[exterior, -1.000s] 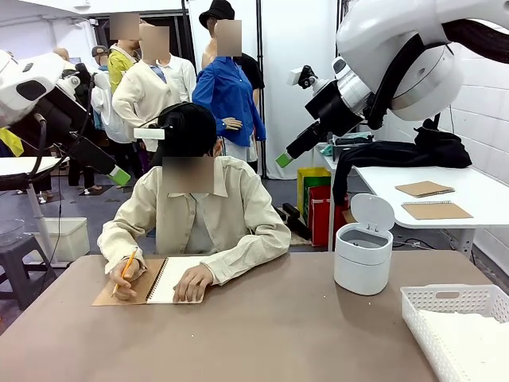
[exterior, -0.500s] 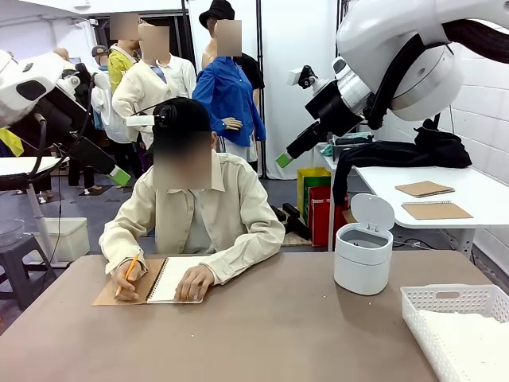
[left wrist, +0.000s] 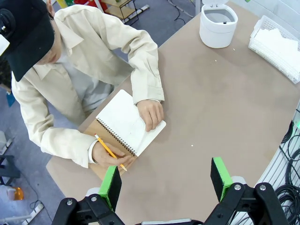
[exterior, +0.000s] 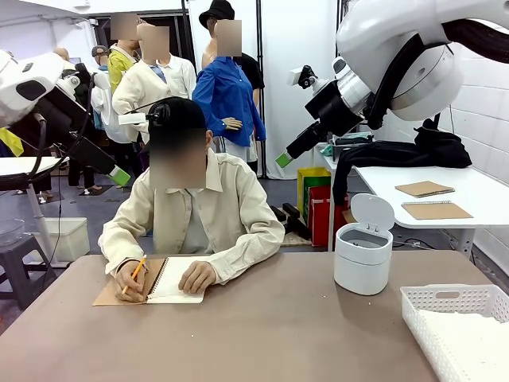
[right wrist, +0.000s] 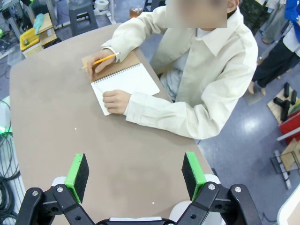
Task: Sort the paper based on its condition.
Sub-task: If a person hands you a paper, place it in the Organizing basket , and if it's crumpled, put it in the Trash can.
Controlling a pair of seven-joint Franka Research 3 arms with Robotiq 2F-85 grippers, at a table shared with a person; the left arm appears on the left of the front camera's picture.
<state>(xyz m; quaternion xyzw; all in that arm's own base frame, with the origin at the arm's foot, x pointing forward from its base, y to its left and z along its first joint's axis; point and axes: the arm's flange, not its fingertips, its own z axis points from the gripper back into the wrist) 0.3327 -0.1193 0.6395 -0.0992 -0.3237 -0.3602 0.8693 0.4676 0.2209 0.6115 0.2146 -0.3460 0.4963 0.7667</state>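
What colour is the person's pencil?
Yellow. The pencil shows best in the left wrist view.

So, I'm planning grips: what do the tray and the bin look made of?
Tray: white plastic by the look, with moulded lattice walls and a fairly matte finish. Bin: probably smooth white plastic, with a soft sheen on its rounded wall and raised lid; it could be coated metal.

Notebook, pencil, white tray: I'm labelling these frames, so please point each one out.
notebook (left wrist: pixel 124 112), left wrist view, on the open white page.
pencil (left wrist: pixel 104 145), left wrist view, on the yellow shaft.
white tray (exterior: pixel 449 296), front view, on its far lattice wall.
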